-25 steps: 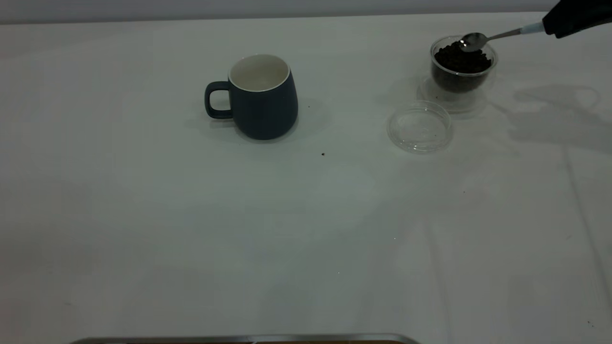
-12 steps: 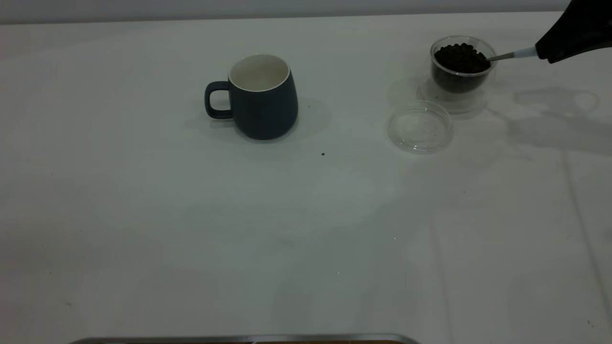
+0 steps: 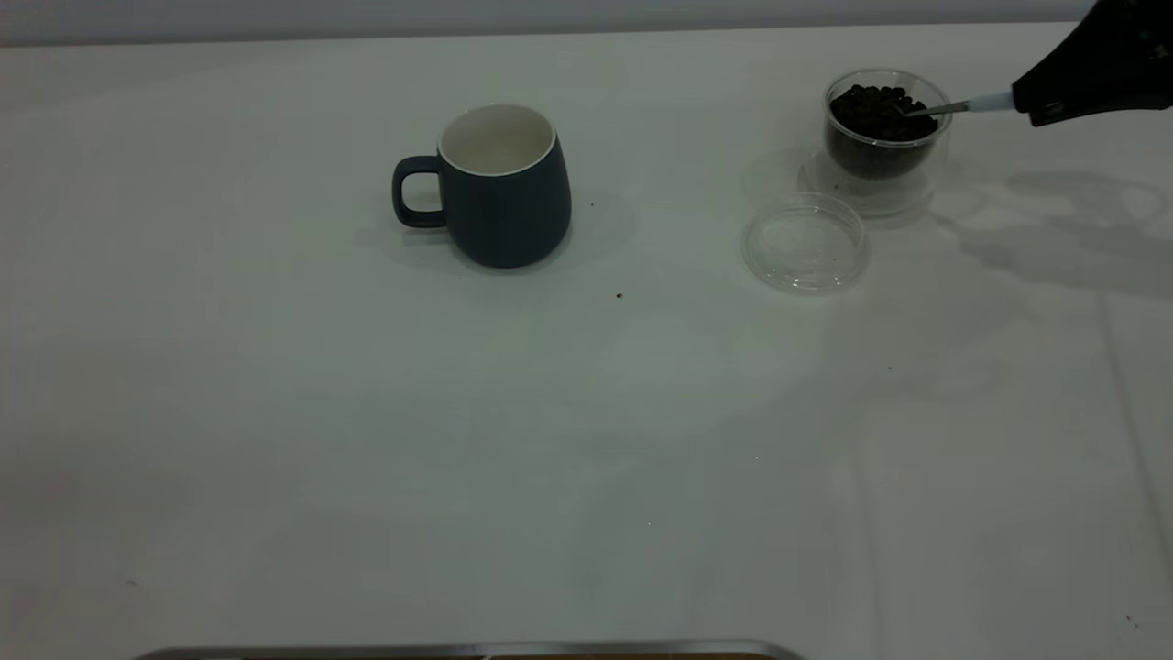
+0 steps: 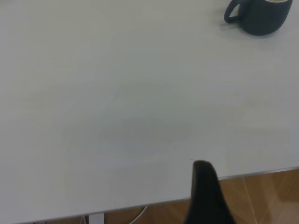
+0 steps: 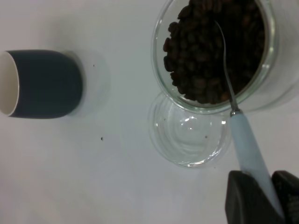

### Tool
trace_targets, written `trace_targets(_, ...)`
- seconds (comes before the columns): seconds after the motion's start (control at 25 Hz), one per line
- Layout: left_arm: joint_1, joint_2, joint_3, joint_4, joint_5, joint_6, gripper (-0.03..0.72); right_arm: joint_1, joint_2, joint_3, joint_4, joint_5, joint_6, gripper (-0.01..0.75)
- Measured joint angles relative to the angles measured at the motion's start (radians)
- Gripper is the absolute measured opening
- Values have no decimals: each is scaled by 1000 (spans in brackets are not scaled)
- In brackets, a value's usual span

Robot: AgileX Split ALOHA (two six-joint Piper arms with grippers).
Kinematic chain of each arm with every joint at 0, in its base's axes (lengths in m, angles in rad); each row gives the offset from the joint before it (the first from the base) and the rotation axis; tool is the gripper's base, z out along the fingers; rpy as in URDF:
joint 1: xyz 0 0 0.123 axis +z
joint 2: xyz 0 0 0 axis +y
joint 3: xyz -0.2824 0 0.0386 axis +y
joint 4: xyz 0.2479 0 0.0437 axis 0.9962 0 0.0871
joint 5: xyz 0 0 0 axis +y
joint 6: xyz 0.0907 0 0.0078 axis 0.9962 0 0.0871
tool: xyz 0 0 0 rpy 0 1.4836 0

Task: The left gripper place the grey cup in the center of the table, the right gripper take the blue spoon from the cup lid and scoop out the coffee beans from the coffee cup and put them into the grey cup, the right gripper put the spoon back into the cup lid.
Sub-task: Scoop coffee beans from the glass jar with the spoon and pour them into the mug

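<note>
One wide, plain white matte table (image 3: 367,440) carries one mug, one glass cup and one lid, with one spoon held over them. A few tiny dark specks (image 3: 619,295) lie on the tabletop near the mug.

The largest item is the grey cup (image 3: 504,188), a dark blue-grey rounded ceramic mug with a white inside and a loop handle. It stands upright near the middle of the table, and its visible white interior shows nothing in it.

Well apart from it, toward the right arm's side, stands the coffee cup (image 3: 882,133), a small clear double-walled glass without a handle. It is filled almost to the rim with a heap of dark brown coffee beans (image 3: 875,105).

Just beside the coffee cup, on the near side, the cup lid (image 3: 805,243), a flat clear round disc with a raised rim, lies flat and holds nothing.

The right gripper (image 5: 261,198), black, is clamped on the pale handle of the blue spoon (image 5: 247,140), whose metal bowl is sunk among the beans inside the coffee cup.

The left gripper (image 4: 205,191) hangs over the table's near edge, far from the mug; only one dark finger shows, so its opening cannot be told.
</note>
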Motion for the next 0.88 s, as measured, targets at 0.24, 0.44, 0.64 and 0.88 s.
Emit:
trace_targets(0.24, 0, 0, 0, 0, 0, 0, 555, -32, 0, 0, 30, 55, -3, 107)
trace_targets(0.44, 0, 0, 0, 0, 0, -3, 555, -42, 0, 0, 49, 96, -3, 107)
trace_targets(0.64, 0, 0, 0, 0, 0, -3, 555, -43, 0, 0, 67, 120, -3, 107)
trace_targets(0.88, 0, 0, 0, 0, 0, -3, 555, -47, 0, 0, 67, 93, 5, 107)
